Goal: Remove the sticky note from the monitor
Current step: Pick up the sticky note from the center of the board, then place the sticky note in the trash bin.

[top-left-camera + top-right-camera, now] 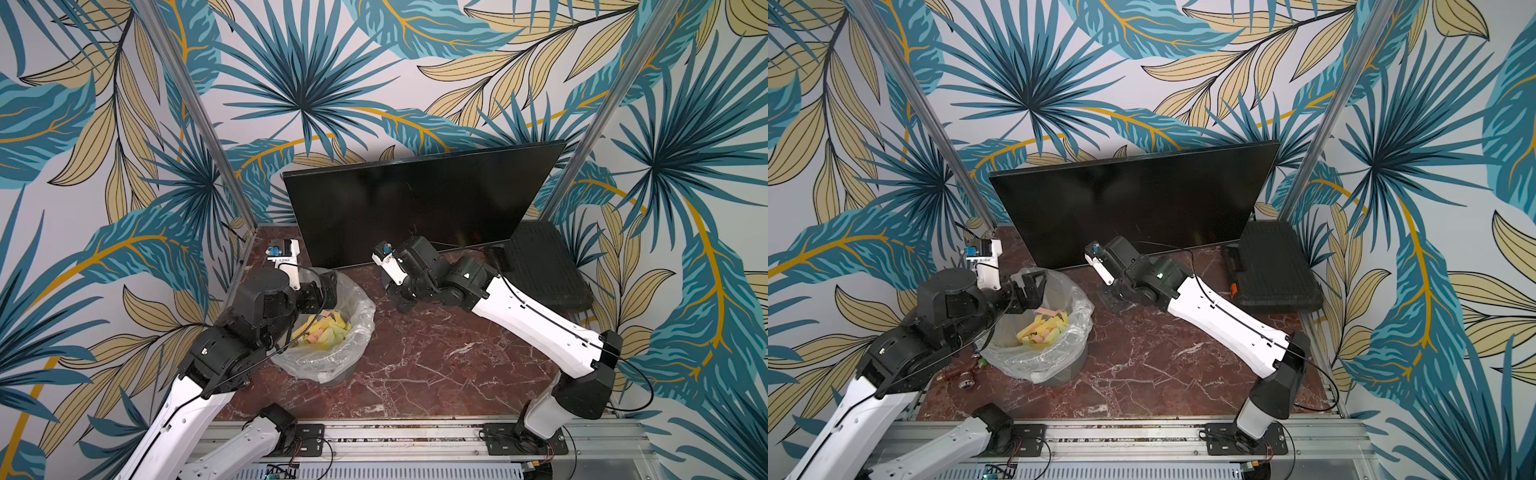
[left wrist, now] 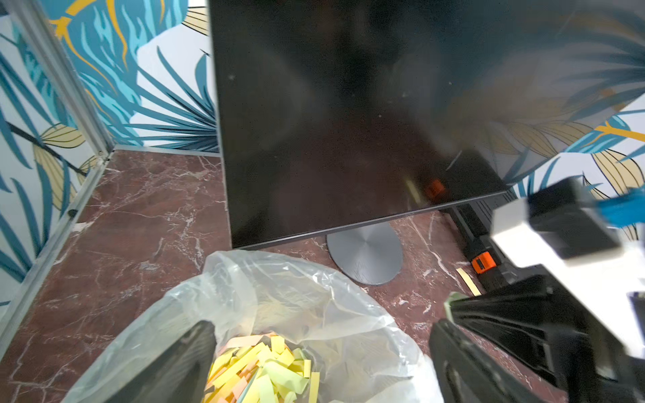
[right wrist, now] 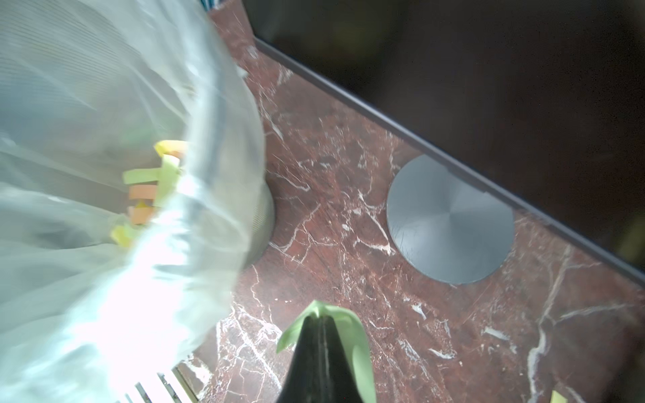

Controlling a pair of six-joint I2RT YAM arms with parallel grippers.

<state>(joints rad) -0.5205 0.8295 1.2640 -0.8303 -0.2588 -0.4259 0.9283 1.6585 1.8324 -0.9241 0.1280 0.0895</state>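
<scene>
Sticky note (image 3: 359,349), pale green, sits pinched in my right gripper (image 3: 319,319), fingers clamped tight on it w/ paper curling out both sides. The grip hangs high over the marble tabletop (image 3: 331,174), btwn the bin (image 3: 263,216) and the stand base (image 3: 450,219). Note is clear of the monitor (image 1: 415,208), which stands upright at rear of table, dark screen facing me. My left gripper (image 2: 323,328) hangs over the bin, fingers spread wide, nothing btwn them. Bin's clear liner holds a heap of yellow, green & orange paper strips (image 2: 265,373). Black ribbed case (image 1: 544,270) lies by the monitor's end on my right.
</scene>
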